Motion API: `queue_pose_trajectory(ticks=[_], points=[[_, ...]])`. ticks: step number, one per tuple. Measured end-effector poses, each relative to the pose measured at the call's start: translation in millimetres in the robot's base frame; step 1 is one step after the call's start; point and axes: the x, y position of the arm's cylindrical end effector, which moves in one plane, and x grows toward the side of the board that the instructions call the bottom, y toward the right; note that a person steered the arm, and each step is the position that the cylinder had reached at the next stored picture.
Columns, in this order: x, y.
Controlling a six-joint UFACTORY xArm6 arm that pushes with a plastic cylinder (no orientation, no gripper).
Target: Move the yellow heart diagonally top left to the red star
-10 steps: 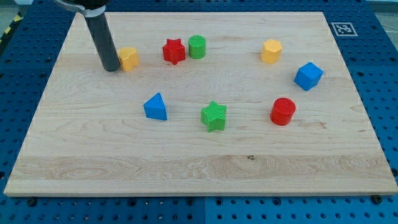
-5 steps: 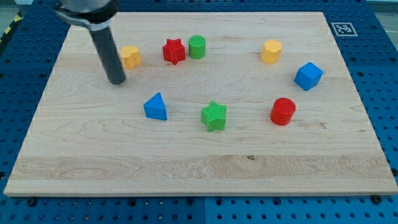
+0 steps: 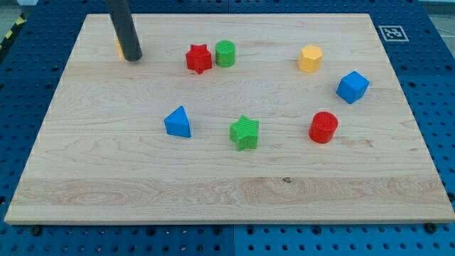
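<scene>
- Looking down the camera view, you see a pale wooden board [image 3: 213,178] lying on a blue perforated table [image 3: 426,92]; a small black-and-white marker tag [image 3: 390,33] sits at the board's top right corner, and a strip of yellow-black tape [image 3: 15,27] shows at the view's top left edge.
- You have no pincer on this arm: it ends in a straight dark rod, so there are no jaws to be spread or pressed together.
- You will find my tip [image 3: 133,58] on the board near the view's top left, with the rod rising out of the top of the frame.
- You can see only a thin yellow sliver of the yellow heart [image 3: 119,48], just beyond the rod on its left side; the rod hides the rest, so its shape cannot be made out here, and whether tip and block touch cannot be told.
- You see the red star [image 3: 199,58] well to the right of my tip, at about the same height, with a green cylinder [image 3: 225,53] just beside it on its right.
- You also have a yellow hexagonal block [image 3: 310,58] and a blue cube [image 3: 352,87] toward the view's right.
- You see a blue triangular block [image 3: 178,122], a green star [image 3: 244,132] and a red cylinder [image 3: 323,127] in a loose row across the middle.
</scene>
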Motion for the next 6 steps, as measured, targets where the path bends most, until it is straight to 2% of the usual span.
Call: queue_pose_trajectory(ticks=[1, 3, 5, 6], points=[[-17, -4], [7, -13], [-42, -27], [-43, -27]])
